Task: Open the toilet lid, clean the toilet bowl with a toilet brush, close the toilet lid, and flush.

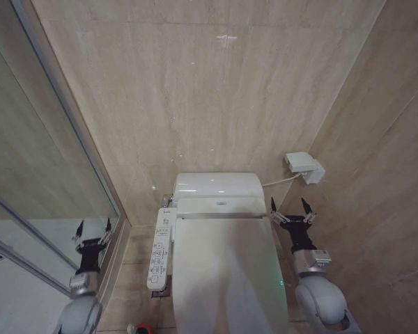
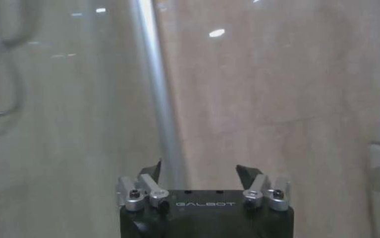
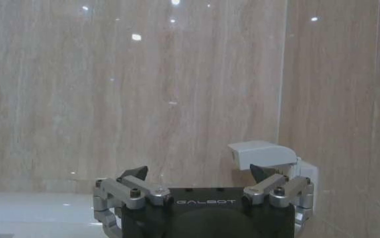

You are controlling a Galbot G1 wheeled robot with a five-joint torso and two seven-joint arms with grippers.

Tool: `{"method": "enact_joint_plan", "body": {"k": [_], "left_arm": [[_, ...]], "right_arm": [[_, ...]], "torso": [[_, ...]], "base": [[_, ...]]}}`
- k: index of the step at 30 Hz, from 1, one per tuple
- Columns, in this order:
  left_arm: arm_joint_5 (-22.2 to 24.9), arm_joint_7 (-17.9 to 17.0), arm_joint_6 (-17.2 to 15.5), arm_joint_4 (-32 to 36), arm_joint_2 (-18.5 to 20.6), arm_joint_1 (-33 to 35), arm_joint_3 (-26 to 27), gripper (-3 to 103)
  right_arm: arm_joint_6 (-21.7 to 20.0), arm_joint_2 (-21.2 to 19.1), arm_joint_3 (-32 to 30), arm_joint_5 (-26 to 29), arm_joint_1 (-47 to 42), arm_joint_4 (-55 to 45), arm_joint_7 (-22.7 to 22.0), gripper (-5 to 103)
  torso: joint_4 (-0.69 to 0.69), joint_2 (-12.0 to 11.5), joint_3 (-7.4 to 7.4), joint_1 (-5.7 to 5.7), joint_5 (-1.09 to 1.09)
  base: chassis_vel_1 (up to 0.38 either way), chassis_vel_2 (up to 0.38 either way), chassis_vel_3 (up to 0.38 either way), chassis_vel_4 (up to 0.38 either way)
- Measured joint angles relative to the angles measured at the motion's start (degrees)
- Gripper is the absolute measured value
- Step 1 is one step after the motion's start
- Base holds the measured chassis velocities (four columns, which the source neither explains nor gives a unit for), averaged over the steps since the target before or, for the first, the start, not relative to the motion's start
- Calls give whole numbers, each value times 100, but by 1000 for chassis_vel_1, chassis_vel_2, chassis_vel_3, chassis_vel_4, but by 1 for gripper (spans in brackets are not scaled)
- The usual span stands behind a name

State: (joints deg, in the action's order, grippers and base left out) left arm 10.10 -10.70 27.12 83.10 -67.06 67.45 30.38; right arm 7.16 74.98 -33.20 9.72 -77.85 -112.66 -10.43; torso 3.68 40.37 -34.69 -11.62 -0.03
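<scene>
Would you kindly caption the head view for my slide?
Toilet lid closed; left gripper and right gripper, both open, flank the toilet.

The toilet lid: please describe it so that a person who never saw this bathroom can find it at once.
Start at the beige tiled back wall and go down to the white tank unit against it. The toilet lid is the large glossy white oval cover lying shut just in front of that unit, between the left gripper and the right gripper. Unlike the narrow button panel beside it, it is broad, smooth and plain.
</scene>
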Motion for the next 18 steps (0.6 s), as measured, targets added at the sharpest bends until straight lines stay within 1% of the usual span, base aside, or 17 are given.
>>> {"method": "enact_joint_plan", "body": {"k": [1,2,3,5,6,7,8,9,11,12,14,15,16,18], "left_arm": [[33,207,52,-189,64,-219,-69,72],[66,419,96,-369,120,-440,-156,72],[66,419,96,-369,120,-440,-156,72],[98,628,144,-547,211,-652,-250,72],[98,628,144,-547,211,-652,-250,72],[107,702,185,-672,270,-753,-325,72],[103,788,243,-821,320,-904,-427,45],[86,860,313,-972,380,-1052,-551,45],[73,915,369,-1103,426,-1165,-653,45],[41,991,461,-1304,482,-1338,-815,45],[8,1021,502,-1390,502,-1417,-887,45],[-74,1075,582,-1549,527,-1564,-1038,45],[-127,1112,633,-1650,534,-1673,-1150,19],[-184,1167,688,-1775,524,-1869,-1381,19]], "right_arm": [[0,0,0,0,0,0,0,100],[0,0,0,0,0,0,0,100],[0,0,0,0,0,0,0,100],[0,0,0,0,0,0,0,100],[0,0,0,0,0,0,0,100],[0,0,0,0,0,0,0,100],[0,0,0,0,0,0,0,100],[0,0,0,0,0,0,0,100],[0,0,0,0,0,0,0,100],[0,0,0,0,0,0,0,100],[0,0,0,0,0,0,0,100],[0,0,0,0,0,0,0,100],[0,0,0,0,0,0,0,100],[0,0,0,0,0,0,0,100]], "torso": [[1,0,0,0,1],[0,0,0,-1,3],[0,0,0,-1,3],[4,0,0,-2,1],[4,0,0,-2,1],[-5,-1,0,-1,4],[-5,-1,0,-1,3],[-1,0,0,-1,2],[-3,0,0,-1,2],[-1,-1,0,-1,4],[0,0,0,-1,2],[-1,0,0,-1,3],[-2,-1,0,-1,3],[-2,-1,0,-1,3]], "base": [[0,0,0,0],[0,0,0,0],[0,0,0,0],[0,0,0,0],[0,0,0,0],[0,0,0,0],[0,0,0,0],[0,0,0,0],[0,0,0,0],[0,0,0,0],[0,0,0,0],[0,0,0,0],[0,0,0,0],[0,0,0,0]]}}
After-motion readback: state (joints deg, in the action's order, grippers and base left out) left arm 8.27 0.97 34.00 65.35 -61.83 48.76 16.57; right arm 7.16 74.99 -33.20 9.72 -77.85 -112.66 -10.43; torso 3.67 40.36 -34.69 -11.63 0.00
